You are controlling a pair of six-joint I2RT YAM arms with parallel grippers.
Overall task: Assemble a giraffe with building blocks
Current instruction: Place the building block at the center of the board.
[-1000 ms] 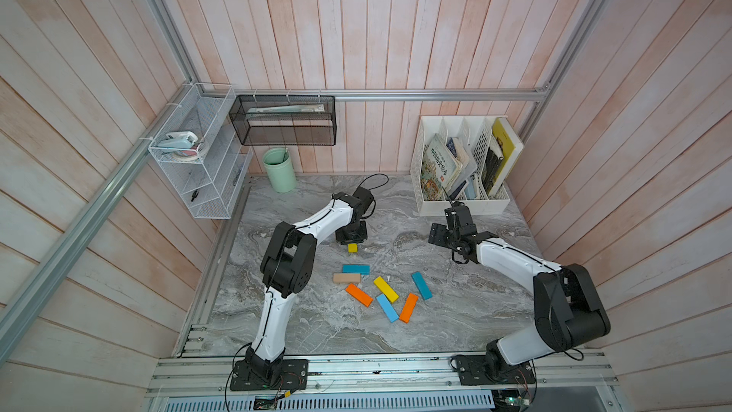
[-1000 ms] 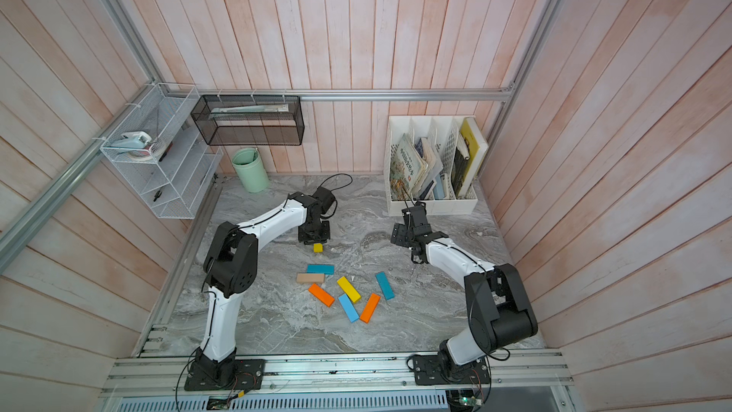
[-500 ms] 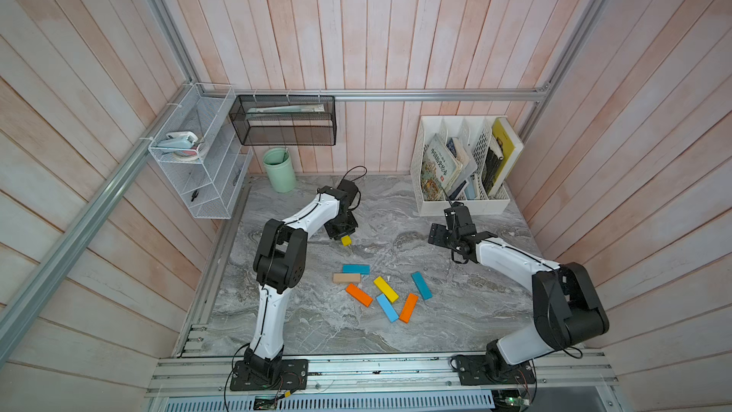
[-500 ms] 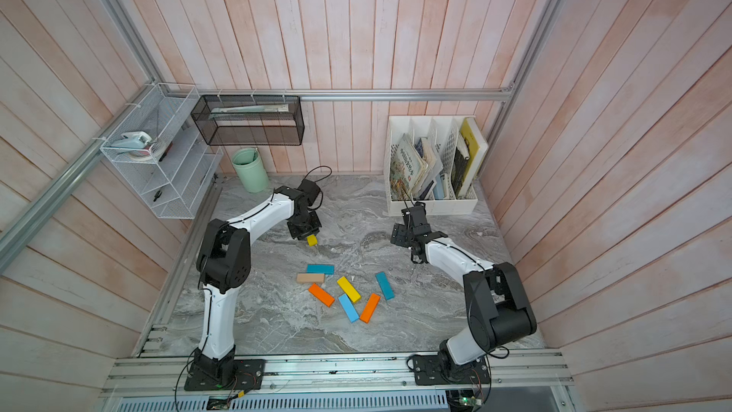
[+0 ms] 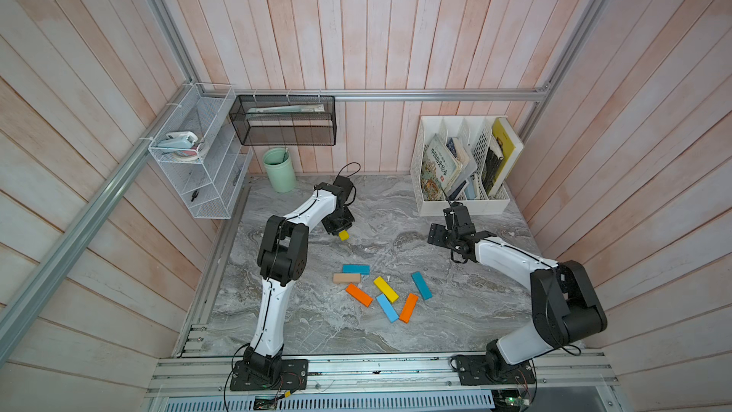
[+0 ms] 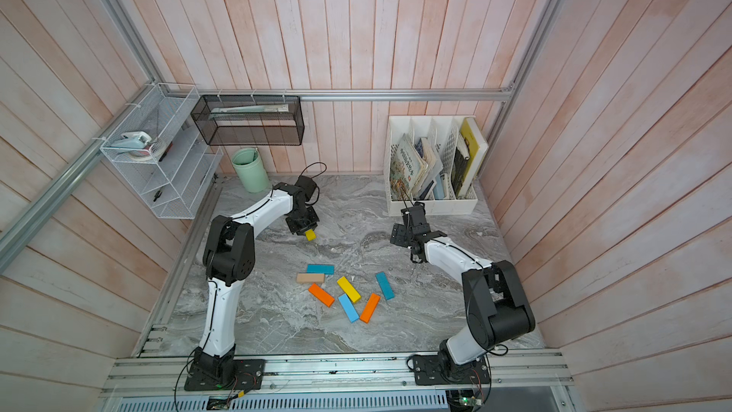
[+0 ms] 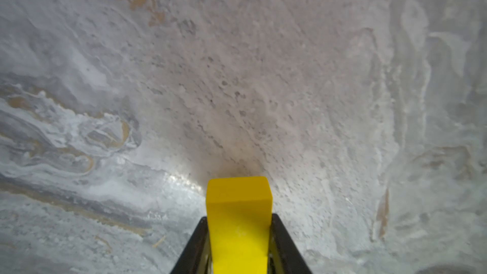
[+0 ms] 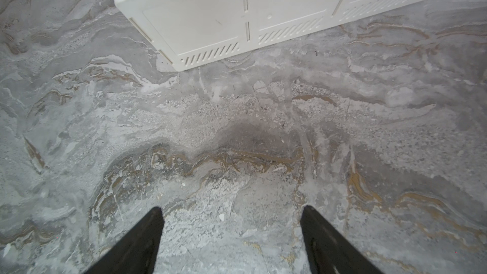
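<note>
My left gripper (image 5: 343, 231) (image 6: 309, 231) (image 7: 238, 217) is shut on a yellow block (image 5: 344, 235) (image 6: 311, 235) (image 7: 238, 206), held just above the marble at the back left of the table. Seven building blocks lie loose and flat in the middle: teal (image 5: 355, 269), tan (image 5: 347, 278), orange (image 5: 359, 295), yellow (image 5: 386, 289), light blue (image 5: 387, 307), orange (image 5: 408, 307) and teal (image 5: 421, 285). They form no giraffe figure. My right gripper (image 5: 439, 237) (image 6: 400, 236) (image 8: 232, 214) stands open over bare marble, well right of the pile.
A white file rack (image 5: 463, 202) (image 8: 210, 22) with books stands at the back right, close behind my right gripper. A green cup (image 5: 279, 170) is at the back left. A wire shelf (image 5: 198, 176) and a black mesh basket (image 5: 285, 124) hang on the walls.
My left arm has carried the yellow block a little back and to the left, away from the pile. The right arm and the loose blocks have not moved.
</note>
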